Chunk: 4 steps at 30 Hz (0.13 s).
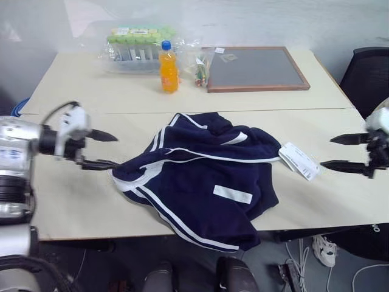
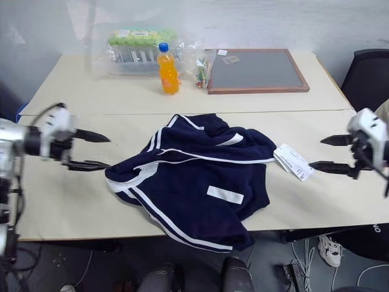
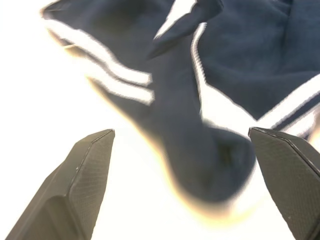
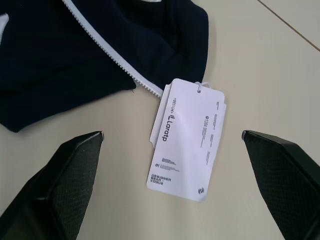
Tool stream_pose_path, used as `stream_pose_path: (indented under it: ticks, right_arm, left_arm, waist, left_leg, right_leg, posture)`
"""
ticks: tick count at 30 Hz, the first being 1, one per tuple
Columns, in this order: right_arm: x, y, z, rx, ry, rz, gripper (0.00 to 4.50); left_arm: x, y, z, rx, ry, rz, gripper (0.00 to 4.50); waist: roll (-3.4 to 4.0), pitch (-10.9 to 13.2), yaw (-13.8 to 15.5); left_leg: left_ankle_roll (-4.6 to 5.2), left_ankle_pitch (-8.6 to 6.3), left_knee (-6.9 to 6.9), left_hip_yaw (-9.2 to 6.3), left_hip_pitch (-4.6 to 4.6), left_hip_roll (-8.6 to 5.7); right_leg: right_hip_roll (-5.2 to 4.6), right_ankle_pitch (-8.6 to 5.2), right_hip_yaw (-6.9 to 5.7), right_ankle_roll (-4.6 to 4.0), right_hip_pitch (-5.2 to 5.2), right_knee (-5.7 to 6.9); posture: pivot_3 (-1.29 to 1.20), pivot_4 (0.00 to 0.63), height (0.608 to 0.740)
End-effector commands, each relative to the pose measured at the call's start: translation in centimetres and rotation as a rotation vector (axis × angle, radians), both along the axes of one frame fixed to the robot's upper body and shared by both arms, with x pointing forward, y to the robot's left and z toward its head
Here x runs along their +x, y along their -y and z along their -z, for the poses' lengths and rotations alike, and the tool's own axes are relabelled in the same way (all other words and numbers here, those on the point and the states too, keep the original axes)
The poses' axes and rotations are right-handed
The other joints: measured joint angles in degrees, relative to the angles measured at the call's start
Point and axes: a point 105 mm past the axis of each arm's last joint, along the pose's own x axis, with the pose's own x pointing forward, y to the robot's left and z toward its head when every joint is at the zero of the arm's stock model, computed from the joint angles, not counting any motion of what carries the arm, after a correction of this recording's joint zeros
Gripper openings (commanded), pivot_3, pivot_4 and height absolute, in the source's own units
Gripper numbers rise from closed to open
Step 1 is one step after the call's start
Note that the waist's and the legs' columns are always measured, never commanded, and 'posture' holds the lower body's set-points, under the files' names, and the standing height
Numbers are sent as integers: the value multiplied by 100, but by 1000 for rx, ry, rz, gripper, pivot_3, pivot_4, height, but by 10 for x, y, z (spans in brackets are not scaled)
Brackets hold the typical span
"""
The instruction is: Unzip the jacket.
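Observation:
The navy jacket [image 1: 206, 176] with thin white stripes lies crumpled in the middle of the near table, its lower edge hanging over the front. Its white paper tag [image 1: 298, 160] rests on the table at the jacket's right side, and its white zipper teeth [image 4: 100, 42] show in the right wrist view. My left gripper [image 1: 106, 150] hovers open just left of the jacket with nothing between its fingers [image 3: 75, 185]. My right gripper [image 1: 337, 151] hovers open to the right of the tag [image 4: 185, 140], also holding nothing.
On the far table stand an orange drink bottle [image 1: 168, 67], a plastic-wrapped pack of green-capped bottles [image 1: 138, 45], a small clear bag [image 1: 199, 66] and a wood-framed grey board [image 1: 255, 68]. A black chair [image 1: 368, 76] is at the right.

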Motion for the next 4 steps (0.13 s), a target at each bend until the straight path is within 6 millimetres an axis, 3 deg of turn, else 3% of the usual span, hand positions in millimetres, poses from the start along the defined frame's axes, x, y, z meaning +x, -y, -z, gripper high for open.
stream_pose_path:
  ticks: [1,4]
  right_arm:
    - [-15,11,-22,42,-23,-1,4461]
    - [-15,17,-25,48,-20,18,4461]
  left_arm:
    - [-21,-5,-34,-18,36,34,4500]
    - [-28,-16,-39,6,55,-10,4500]
  waist:
    - [1,1,10]
    - [2,1,-3]
  left_leg:
    - [0,0,1,0,0,0]
    - [-3,-3,2,0,0,4]
  right_leg:
    - [-1,0,0,0,0,1]
    - [0,-1,0,-1,-1,0]
  posture:
    - [0,150,740]
    - [0,150,740]
